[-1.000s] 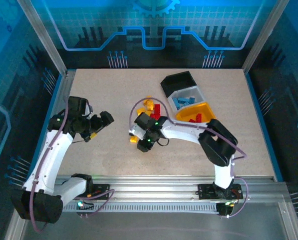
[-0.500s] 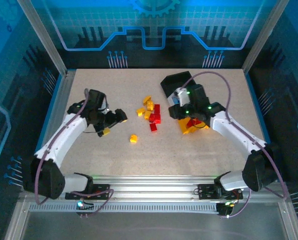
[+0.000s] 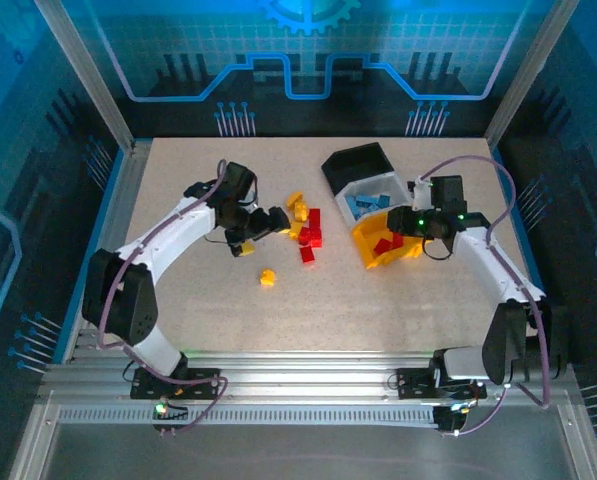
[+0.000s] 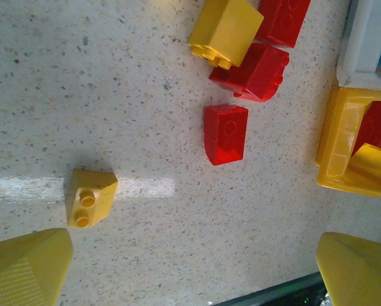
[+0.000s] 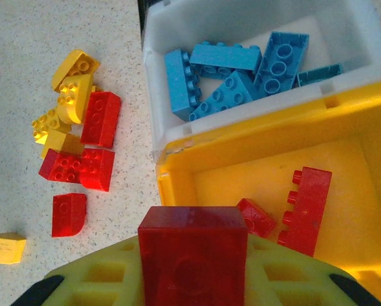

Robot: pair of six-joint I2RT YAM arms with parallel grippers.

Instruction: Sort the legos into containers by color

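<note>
Holding a small red rectangular plastic brick [image 5: 193,252] pinched between its fingers, the right gripper [image 3: 408,224] hangs above the bright yellow open-top plastic bin [image 3: 364,238]; two more red bricks [image 5: 303,207] lie on that bin's floor; touching it at 12 o'clock stands the translucent white plastic bin [image 3: 378,182], holding a heap of blue bricks [image 5: 231,70]; at 11 o'clock of the white bin, touching it, stands the black plastic bin [image 3: 363,160], contents not discernible. Loose cluster of yellow and red bricks [image 3: 304,222] on the speckled tabletop [image 3: 178,180], at 9 o'clock of the bins and apart from them; one single red brick [image 4: 225,134] lies just at 6 o'clock of the cluster; one single yellow brick [image 3: 267,277] lies farther off at 7 o'clock. Left gripper [image 3: 266,222], fingers spread wide with nothing between them, hovers just at 9 o'clock of the cluster; in its wrist view both yellow fingertips [image 4: 24,268] stand clear of every brick.
</note>
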